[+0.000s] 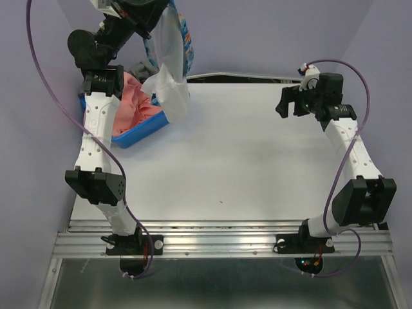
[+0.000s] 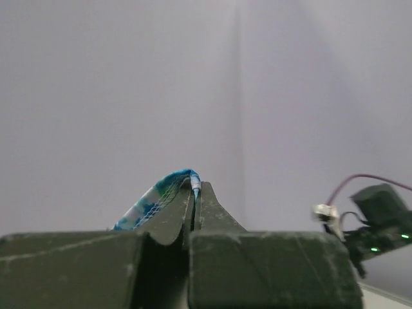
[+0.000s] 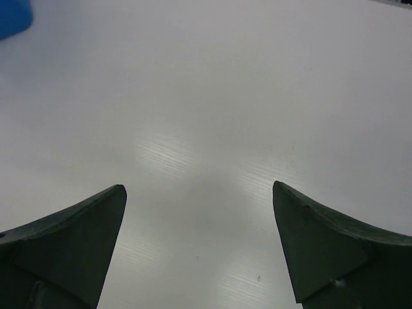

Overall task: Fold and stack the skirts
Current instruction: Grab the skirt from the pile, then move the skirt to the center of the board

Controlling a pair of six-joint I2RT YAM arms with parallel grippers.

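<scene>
Basket (image 1: 147, 131) cradles pink skirt (image 1: 132, 103) — left gripper (image 2: 195, 192) pinches blue skirt (image 1: 172, 64); right gripper (image 3: 199, 193) spread, empty.

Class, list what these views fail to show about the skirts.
Left wrist: the left gripper hides the blue skirt except a hem strip.
Top external: top edge cuts off where it is held.
Top external: left arm and hanging skirt cover part of the pink skirt in the basket.
Right wrist: edge leaves only a basket corner.
</scene>
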